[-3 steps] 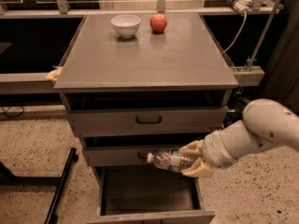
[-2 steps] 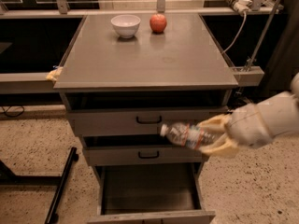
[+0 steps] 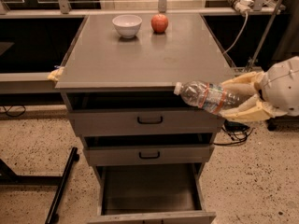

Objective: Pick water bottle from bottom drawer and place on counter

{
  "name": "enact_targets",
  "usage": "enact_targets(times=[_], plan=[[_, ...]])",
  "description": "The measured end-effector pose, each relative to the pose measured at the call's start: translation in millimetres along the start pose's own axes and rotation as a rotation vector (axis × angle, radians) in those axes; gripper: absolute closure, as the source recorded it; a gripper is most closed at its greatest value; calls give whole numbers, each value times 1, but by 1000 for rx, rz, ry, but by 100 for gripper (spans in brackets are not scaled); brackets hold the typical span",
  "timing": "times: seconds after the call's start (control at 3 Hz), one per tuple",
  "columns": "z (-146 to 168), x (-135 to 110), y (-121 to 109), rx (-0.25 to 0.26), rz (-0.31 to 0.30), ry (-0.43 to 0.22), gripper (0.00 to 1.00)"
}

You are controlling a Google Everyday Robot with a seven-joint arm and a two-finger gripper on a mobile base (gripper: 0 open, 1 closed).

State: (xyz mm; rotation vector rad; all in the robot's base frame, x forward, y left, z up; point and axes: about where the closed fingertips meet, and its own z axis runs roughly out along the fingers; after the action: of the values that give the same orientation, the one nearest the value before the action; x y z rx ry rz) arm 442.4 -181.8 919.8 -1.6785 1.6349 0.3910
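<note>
Water bottle [image 3: 208,96] higher, in fingers [image 3: 243,82] beside counter [image 3: 140,55] edge

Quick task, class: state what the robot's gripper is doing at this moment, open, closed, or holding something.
Gripper: closed on the water bottle, held sideways beside the front right corner of the counter, cap pointing left.

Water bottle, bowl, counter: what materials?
Water bottle, gripped by the tool at the front right corner of the counter: thin clear plastic, crinkled, see-through. Bowl: likely glazed ceramic, glossy white. Counter: matte grey, perhaps painted metal or laminate.
</note>
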Motion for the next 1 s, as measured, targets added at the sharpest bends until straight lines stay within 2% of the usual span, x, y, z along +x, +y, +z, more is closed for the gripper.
enact_targets(times=[0.33, 0.67, 1.0], plan=[[2, -4, -11, 23, -5, 0, 100], [12, -6, -53, 32, 3, -8, 100], [40, -16, -113, -3, 1, -32, 100]])
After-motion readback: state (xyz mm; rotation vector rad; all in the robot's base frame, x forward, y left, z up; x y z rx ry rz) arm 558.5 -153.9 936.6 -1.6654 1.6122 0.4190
